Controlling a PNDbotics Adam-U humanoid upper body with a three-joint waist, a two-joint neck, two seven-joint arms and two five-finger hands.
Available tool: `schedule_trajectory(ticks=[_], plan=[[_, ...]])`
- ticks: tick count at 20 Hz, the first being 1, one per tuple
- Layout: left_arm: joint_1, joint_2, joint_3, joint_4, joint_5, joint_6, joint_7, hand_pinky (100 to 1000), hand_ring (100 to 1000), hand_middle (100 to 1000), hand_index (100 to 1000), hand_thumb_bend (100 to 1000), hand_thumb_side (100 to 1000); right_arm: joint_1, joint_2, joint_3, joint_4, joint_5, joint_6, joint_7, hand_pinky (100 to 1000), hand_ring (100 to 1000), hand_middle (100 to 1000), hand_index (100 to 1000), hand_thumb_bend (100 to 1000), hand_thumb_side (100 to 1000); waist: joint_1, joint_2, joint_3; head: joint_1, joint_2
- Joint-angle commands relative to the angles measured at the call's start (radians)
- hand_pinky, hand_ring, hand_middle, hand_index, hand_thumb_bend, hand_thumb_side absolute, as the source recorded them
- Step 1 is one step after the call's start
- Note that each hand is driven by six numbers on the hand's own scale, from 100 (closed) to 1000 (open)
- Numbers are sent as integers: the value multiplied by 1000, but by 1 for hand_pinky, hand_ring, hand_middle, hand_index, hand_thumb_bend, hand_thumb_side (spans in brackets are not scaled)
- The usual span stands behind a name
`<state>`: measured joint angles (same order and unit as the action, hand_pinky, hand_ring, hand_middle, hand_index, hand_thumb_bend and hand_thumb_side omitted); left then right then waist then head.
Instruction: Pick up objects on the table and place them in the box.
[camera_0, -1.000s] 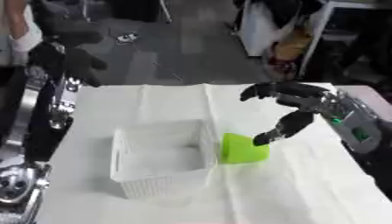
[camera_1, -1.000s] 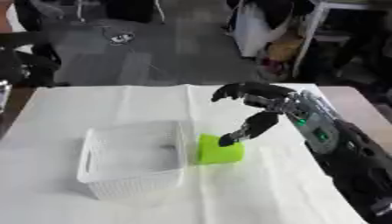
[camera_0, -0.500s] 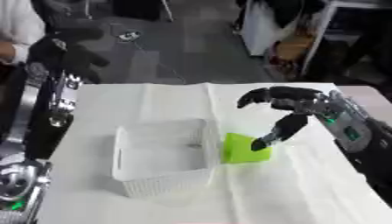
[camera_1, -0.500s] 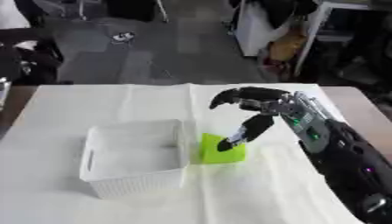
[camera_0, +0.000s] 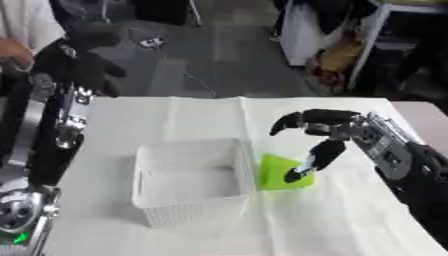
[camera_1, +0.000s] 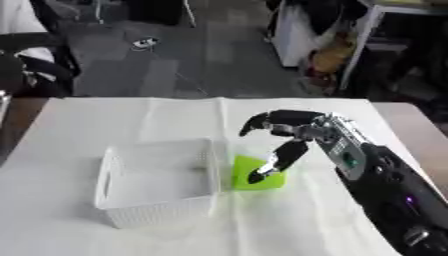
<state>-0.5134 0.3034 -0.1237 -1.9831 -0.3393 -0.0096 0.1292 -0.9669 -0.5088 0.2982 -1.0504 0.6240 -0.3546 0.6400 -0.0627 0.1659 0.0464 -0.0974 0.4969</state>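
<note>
Since a second ago our right hand (camera_0: 328, 131) has lowered toward the green cup (camera_0: 282, 172), beside the white box (camera_0: 188, 182) left of our spread fingers (camera_0: 308, 167); we should straddle it before closing.

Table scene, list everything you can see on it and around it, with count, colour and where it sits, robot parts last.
Box: one, white, open-topped, left of centre on the table.
Green object: one, bright green, on the cloth right beside the box's right wall.
Tablecloth: one, white, covering the table.
Right hand: one, black and silver, fingers spread above the green object, thumb tip still above it.
Left hand: one, black, raised at the upper left beyond the table's far edge; its fingers can be made out.
</note>
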Motion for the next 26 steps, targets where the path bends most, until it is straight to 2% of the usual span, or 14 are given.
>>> schedule_trajectory(ticks=[1, 11, 22, 26], plan=[[-20, -4, -3, -17, 5, -5, -1, 472, 582, 761, 839, 241, 983, -34, -11, -18, 2, 12, -4, -8, 917, 930, 879, 907, 805, 676, 2, -14, 2, -11, -16], [-28, -13, -7, -17, 9, -8, -6, 472, 581, 761, 839, 241, 984, -34, 10, -29, 58, 72, -4, 4, 927, 925, 864, 901, 799, 648, 2, -3, 15, -24, -44], [-38, -21, -8, -17, 12, -11, -6, 472, 581, 761, 839, 242, 983, -35, 18, -43, 90, 104, -12, 14, 931, 921, 854, 882, 797, 608, 2, 5, 22, -23, -44], [-40, -22, -9, -17, 12, -11, -7, 472, 581, 761, 839, 242, 983, -15, 2, -39, 81, 110, -21, 20, 937, 922, 853, 881, 785, 589, 2, 7, 25, -19, -45]])
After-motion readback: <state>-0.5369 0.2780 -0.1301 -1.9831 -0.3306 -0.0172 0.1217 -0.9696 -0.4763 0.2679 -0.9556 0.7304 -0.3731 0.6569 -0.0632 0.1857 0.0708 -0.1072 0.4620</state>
